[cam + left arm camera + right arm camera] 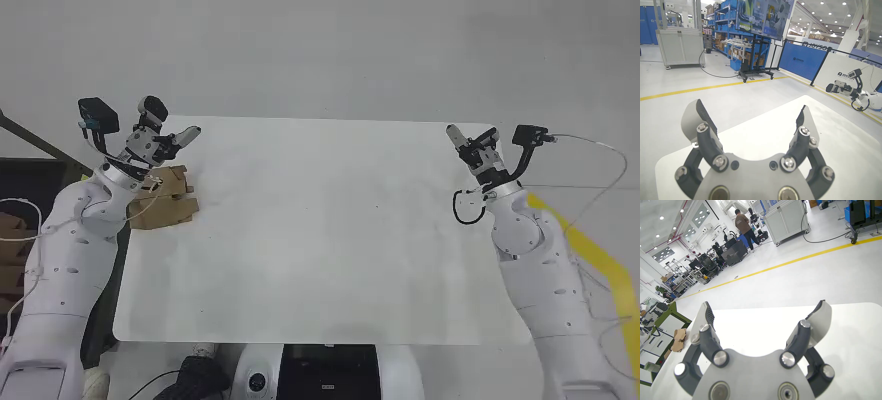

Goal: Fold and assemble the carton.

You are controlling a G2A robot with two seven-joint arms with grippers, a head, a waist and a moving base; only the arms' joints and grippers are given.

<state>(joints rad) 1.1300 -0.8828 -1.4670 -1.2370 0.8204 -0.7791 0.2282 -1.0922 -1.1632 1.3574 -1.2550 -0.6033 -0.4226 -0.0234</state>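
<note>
A flat brown cardboard carton [163,199] lies unfolded at the left edge of the white table [320,250], partly under my left arm. My left gripper [170,125] hangs above the table's far left corner, just beyond the carton, open with nothing between its fingers [751,111]. My right gripper [470,145] is at the far right corner, open and empty [764,309]. Across the table in the right wrist view, the carton [678,340] shows as crumpled brown flaps at the edge. The right gripper [831,88] appears far off in the left wrist view.
The table's broad middle and front are bare white surface. A dark green frame [672,315] stands off the table's left side. More brown cardboard [10,240] lies below the table's left edge.
</note>
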